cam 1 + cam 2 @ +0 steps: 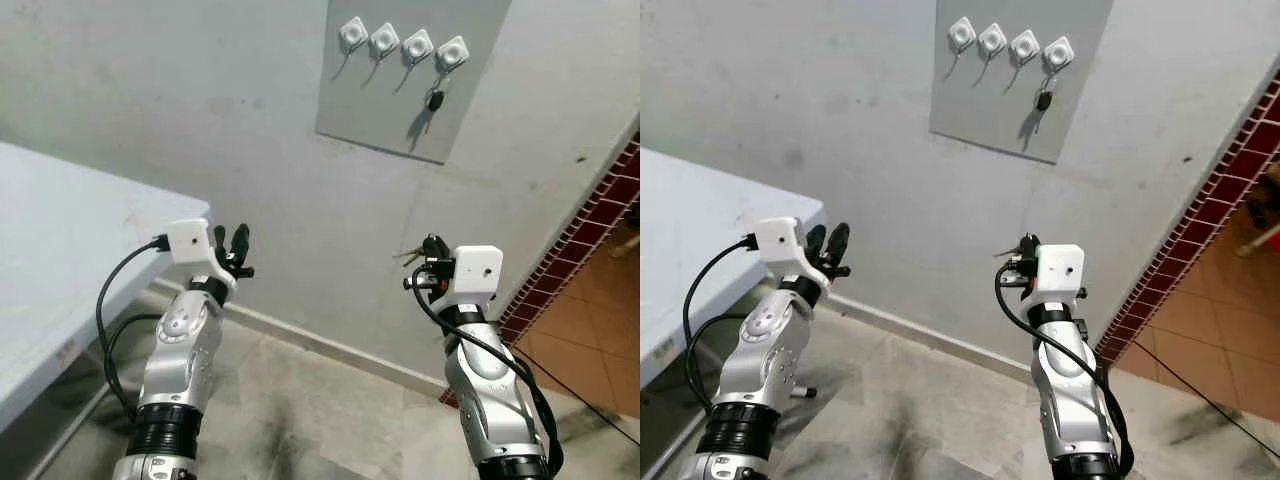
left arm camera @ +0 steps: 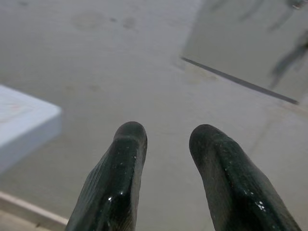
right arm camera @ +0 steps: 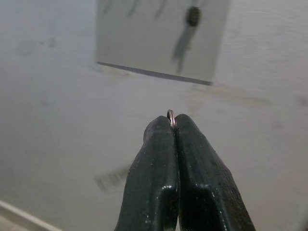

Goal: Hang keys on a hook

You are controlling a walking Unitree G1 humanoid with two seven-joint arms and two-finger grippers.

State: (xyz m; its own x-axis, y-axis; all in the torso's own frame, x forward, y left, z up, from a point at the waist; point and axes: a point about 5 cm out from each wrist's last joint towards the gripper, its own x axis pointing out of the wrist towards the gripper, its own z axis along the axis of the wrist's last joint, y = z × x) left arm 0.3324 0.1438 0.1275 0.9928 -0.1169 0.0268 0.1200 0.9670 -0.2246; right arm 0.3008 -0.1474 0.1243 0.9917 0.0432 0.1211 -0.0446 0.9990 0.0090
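Observation:
A grey panel [image 1: 400, 90] on the wall carries a row of white hooks [image 1: 385, 40]. A black key [image 1: 435, 100] hangs from the rightmost hook [image 1: 452, 52]. My right gripper [image 1: 430, 250] is raised below the panel, shut on a set of keys [image 1: 408, 256] that stick out to its left; in the right wrist view only the key ring [image 3: 170, 115] peeks out between the closed fingers [image 3: 159, 159]. My left gripper [image 1: 232, 245] is held up further left, open and holding nothing, its two fingertips [image 2: 126, 144] apart.
A pale table [image 1: 60, 250] juts in from the left, its corner close to my left arm. A skirting strip [image 1: 330, 345] runs along the foot of the wall. Red brick edging [image 1: 580, 240] and orange floor tiles lie to the right.

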